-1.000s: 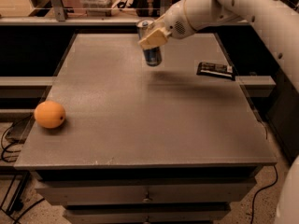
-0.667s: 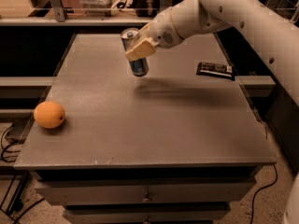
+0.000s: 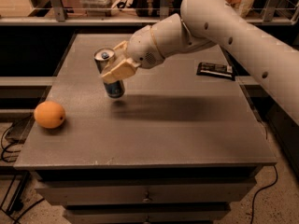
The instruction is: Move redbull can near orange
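In the camera view, the hand point(image 3: 115, 64) is clenched round the middle of the can point(image 3: 114, 88), holding it tilted in the air above the counter point(image 3: 177, 125), well apart from the orange point(image 3: 49, 114) at the near left. The can looks light, thin-walled and smooth, so likely slippery and easy to dent; a mid-body hold suits it. The fingers hide its label, and whether it is full cannot be told.
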Robot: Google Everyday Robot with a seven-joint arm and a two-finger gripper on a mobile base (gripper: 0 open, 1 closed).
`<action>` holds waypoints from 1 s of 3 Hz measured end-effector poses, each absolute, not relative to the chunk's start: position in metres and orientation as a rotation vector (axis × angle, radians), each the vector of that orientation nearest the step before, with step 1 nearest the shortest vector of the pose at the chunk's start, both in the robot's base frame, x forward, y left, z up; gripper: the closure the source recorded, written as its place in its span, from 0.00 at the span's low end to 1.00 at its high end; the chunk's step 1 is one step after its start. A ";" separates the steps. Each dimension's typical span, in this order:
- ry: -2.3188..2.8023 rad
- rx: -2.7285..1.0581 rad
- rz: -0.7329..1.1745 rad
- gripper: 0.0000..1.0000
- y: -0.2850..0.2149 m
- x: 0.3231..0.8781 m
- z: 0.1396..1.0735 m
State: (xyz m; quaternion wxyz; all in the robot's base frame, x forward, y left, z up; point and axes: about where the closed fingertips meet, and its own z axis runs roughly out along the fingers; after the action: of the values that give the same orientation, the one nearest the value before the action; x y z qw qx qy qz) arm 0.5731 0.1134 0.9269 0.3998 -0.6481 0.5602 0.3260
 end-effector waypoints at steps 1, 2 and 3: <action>1.313 -1.659 0.940 1.00 0.136 0.539 0.933; 1.247 -1.667 1.025 0.82 0.154 0.514 0.935; 1.229 -1.686 1.059 0.59 0.166 0.501 0.930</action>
State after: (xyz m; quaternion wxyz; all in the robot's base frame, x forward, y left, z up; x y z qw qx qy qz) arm 0.5008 0.1656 0.9296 0.3905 -0.6635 0.4835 0.4166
